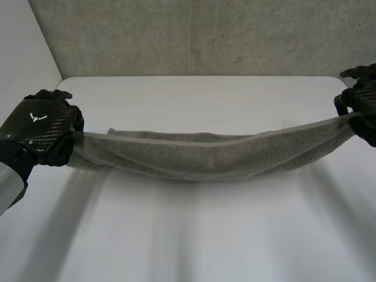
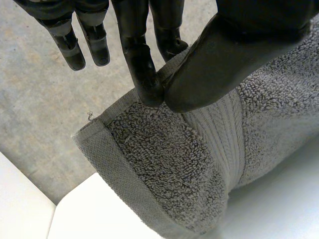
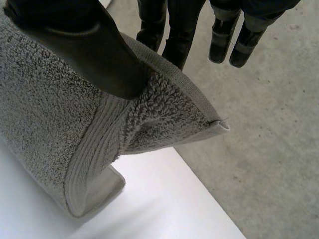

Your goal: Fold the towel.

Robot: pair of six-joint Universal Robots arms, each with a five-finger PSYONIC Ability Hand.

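Observation:
A grey towel (image 1: 200,155) hangs stretched between my two hands above the white table (image 1: 194,235), sagging in the middle. My left hand (image 1: 44,126) holds its left end; in the left wrist view the thumb (image 2: 219,59) pinches the towel (image 2: 169,164) against a finger near a corner. My right hand (image 1: 361,100) holds the right end. There the thumb (image 3: 84,45) pinches the towel (image 3: 55,124) against the fingers close to a corner, and the end hangs clear of the table.
The table's far edge (image 1: 194,76) meets a grey concrete floor (image 1: 194,35). The floor (image 2: 40,109) lies beyond the table's corner under the left hand, and the floor (image 3: 269,124) beside the table's edge under the right hand.

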